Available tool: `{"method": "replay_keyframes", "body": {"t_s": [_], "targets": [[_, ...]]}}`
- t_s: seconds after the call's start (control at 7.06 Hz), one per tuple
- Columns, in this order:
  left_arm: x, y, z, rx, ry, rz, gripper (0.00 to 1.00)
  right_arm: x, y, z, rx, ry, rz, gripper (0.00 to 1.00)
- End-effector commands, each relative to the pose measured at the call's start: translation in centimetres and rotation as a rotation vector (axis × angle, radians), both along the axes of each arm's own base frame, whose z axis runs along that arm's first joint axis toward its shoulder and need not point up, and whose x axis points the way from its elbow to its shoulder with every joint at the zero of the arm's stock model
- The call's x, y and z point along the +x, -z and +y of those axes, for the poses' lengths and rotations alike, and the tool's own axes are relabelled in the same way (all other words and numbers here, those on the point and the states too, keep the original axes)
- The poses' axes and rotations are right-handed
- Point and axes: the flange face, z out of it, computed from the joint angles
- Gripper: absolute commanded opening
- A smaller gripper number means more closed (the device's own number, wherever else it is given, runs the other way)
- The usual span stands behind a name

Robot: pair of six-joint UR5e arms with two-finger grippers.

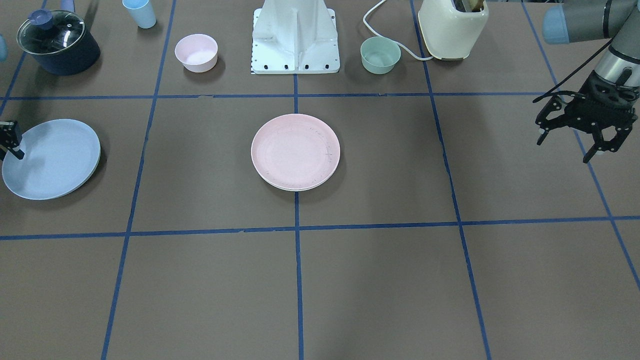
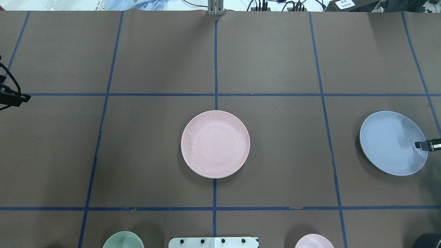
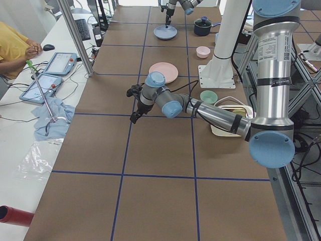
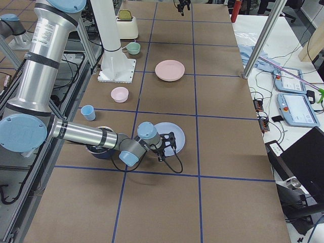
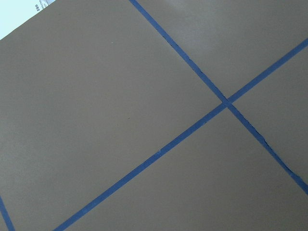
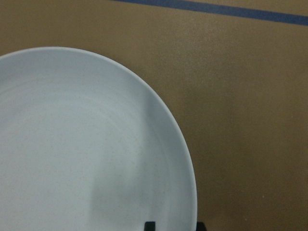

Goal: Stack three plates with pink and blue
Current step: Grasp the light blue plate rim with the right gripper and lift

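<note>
The pale pink plate (image 1: pixel 295 151) lies at the table's centre, also in the overhead view (image 2: pixel 215 143). A whitish rim (image 1: pixel 295 189) shows under its edge; the cream-white plate is otherwise hidden. The light blue plate (image 1: pixel 50 158) lies on the robot's right side (image 2: pixel 392 143). My right gripper (image 1: pixel 11 145) is at its outer edge. In the right wrist view its fingertips (image 6: pixel 150 225) stand narrowly apart with the blue plate's rim (image 6: pixel 190 183) between them, closing on it. My left gripper (image 1: pixel 564 150) hangs open and empty above the far left side of the table.
Along the robot's side stand a dark pot with a glass lid (image 1: pixel 57 42), a blue cup (image 1: pixel 140 12), a small pink bowl (image 1: pixel 196 52), the robot base (image 1: pixel 296 37), a mint-green bowl (image 1: pixel 380 55) and a cream toaster (image 1: pixel 452 30). A person (image 3: pixel 15 47) sits beyond the far edge.
</note>
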Motion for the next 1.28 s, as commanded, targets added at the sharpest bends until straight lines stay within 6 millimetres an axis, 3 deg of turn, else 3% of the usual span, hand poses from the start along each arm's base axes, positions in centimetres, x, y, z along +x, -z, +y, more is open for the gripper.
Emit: {"method": "replay_keyframes", "body": {"t_s": [0.0,0.14,0.28,0.42,0.57,0.71,0.85,0.99,1.13], "targets": [[0.1,-0.1,0.0,-0.002,-0.001,-0.001,1.00,-0.2,2.4,-0.5,0.036,0.002,-0.030,0.00],[-0.4,0.2,-0.1,0.001,0.007,0.004,1.00,-0.5,5.0,-0.8,0.071,0.005,-0.058,0.00],[-2.7,0.1,-0.6,-0.016,0.029,0.033,1.00,-1.1,7.4,-1.6,0.074,-0.007,-0.098,0.00],[-5.9,-0.5,-1.3,-0.024,0.083,0.030,1.00,-2.8,10.2,-4.0,0.037,-0.056,-0.169,0.00],[-7.3,-2.3,-1.8,-0.053,0.087,0.007,1.00,-5.1,14.2,-7.4,0.011,-0.105,-0.243,0.00],[-11.7,-5.8,-2.8,-0.199,0.177,-0.039,1.00,-7.6,17.9,-9.4,-0.001,-0.117,-0.307,0.00],[-16.8,-7.4,-3.2,-0.264,0.263,-0.068,1.00,-10.1,20.8,-10.4,-0.011,-0.111,-0.351,0.00],[-21.5,-10.5,-2.1,-0.337,0.348,-0.067,1.00,-12.6,24.0,-11.4,-0.010,-0.096,-0.384,0.00],[-22.9,-11.8,-0.5,-0.376,0.371,-0.065,1.00,-16.5,27.6,-11.0,-0.046,-0.096,-0.446,0.00]]}}
